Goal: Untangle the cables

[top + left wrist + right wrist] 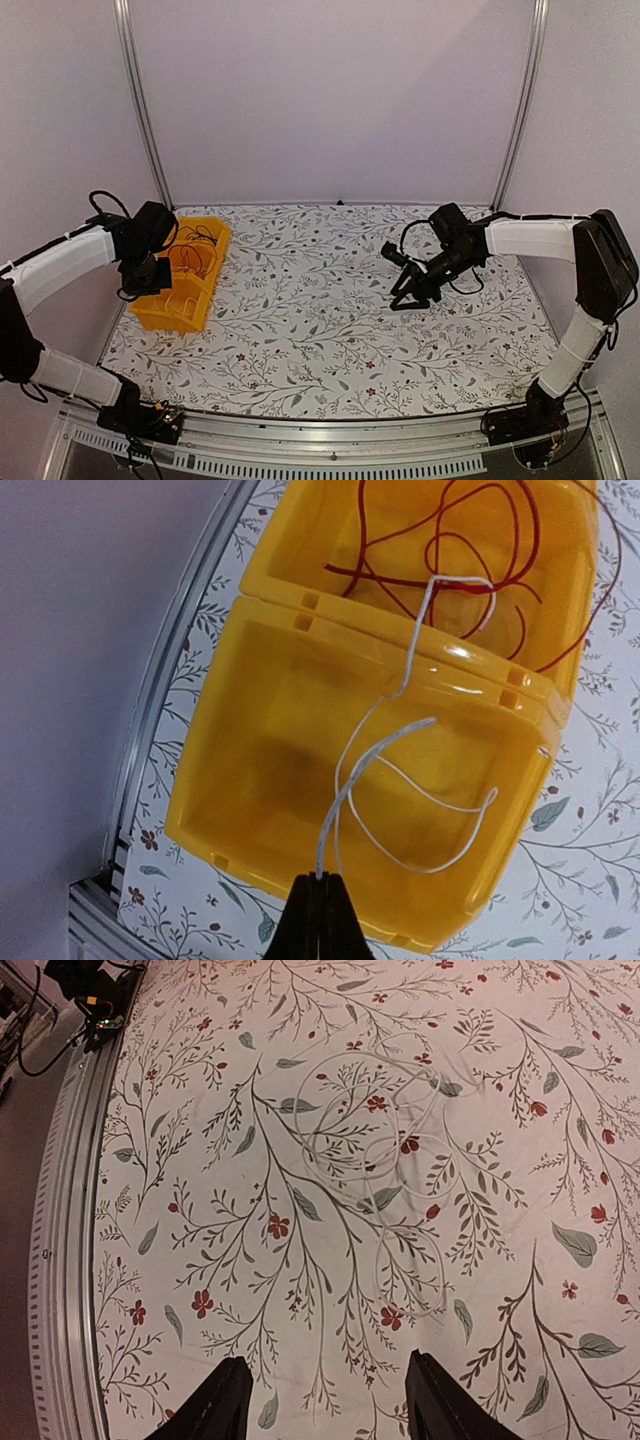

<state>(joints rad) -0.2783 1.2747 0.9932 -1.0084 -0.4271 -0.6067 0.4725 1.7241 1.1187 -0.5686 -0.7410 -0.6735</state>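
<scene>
A yellow three-compartment bin (250, 730) stands at the table's left edge (185, 308). Thin red wires (370, 577) lie looped in its middle compartment. A thin white wire (339, 799) runs from that compartment over the divider and curls in the near one. My left gripper (322, 878) is shut on this white wire's end, above the bin's near wall (150, 280). Another thin white wire (372, 1145) lies in loose loops on the floral tablecloth. My right gripper (325, 1358) is open and empty, just short of those loops, at the right middle of the table (408, 296).
A metal rail (70, 1210) borders the table's near edge, and one runs beside the bin (150, 740). An arm base with thick black cables (90, 985) sits at the corner. Upright frame posts (140, 100) stand at the back, with white walls all round.
</scene>
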